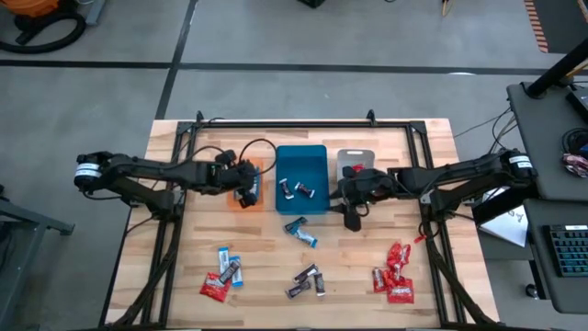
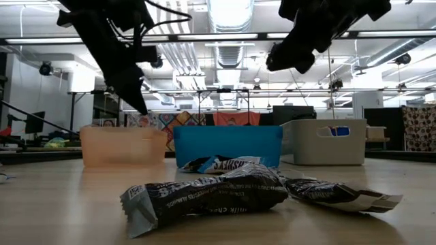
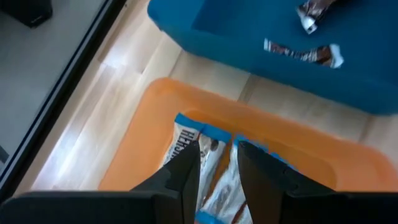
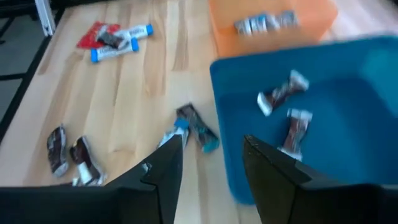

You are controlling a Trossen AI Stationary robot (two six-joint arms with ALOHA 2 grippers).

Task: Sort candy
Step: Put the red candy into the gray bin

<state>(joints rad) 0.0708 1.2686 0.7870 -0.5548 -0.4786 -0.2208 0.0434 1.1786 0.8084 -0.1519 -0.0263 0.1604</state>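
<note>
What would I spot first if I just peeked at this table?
Probably the bright teal tray in the middle, with two dark candies inside. Next, the left end effector over the orange tray, above a blue-and-white candy. Red candies are heaped at the front right.

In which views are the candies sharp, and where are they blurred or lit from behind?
Low view: dark-wrapped candy up close, trays softer, bright ceiling lights behind. Right wrist view: candies in the teal tray smeared. Left wrist view: blue-and-white candy in the orange tray fairly readable. High view: evenly lit.
</note>
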